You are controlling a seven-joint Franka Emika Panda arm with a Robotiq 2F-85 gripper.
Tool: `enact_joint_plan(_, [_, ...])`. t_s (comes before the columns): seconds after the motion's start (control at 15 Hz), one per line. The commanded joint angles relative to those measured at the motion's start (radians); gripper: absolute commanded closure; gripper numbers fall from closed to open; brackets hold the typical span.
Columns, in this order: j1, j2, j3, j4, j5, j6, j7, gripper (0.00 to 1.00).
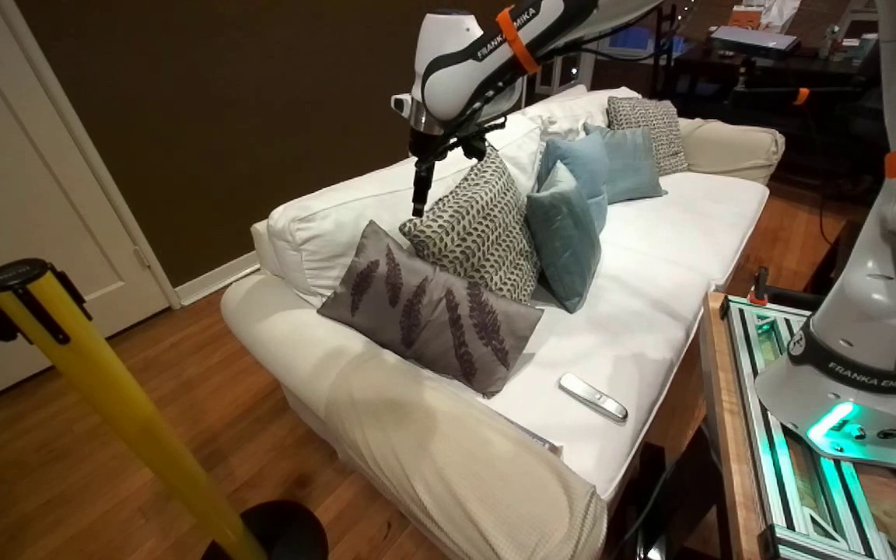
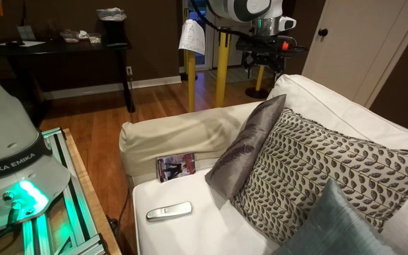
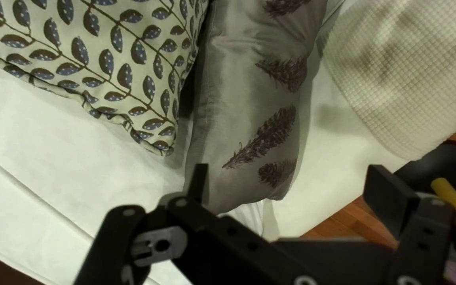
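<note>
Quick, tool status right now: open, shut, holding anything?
Tool: open, holding nothing, near the grey cushion on the sofa.

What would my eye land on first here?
Probably the robot's black hand, hanging open above the white sofa, near the grey pillow with dark plume prints. Next, the green glow on the robot's base, in front of the sofa. Then a slim silver object lying on the seat.

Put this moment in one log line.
Gripper: open, empty | Wrist view: grey cushion, leaf-patterned cushion beside it | Sofa seat: silver object
</note>
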Motion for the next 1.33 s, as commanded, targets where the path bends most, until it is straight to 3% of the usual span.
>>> enact_joint_plan(0.0, [-0.013,0.0,0.015,0.002,-0.011,-0.002,0.008,0.0])
enact_joint_plan(0.2, [-0.013,0.0,0.016,0.003,-0.011,-0.002,0.008,0.0])
enact_joint_plan(0.33, [-0.025,0.013,0.037,0.028,0.012,-0.078,-0.028,0.0])
enact_joint_plan(0.53, [-0.038,0.045,0.073,0.05,0.057,-0.085,-0.052,0.0])
enact_joint_plan(1.27, [-0.055,0.254,0.1,0.267,0.076,-0.067,-0.027,0.0])
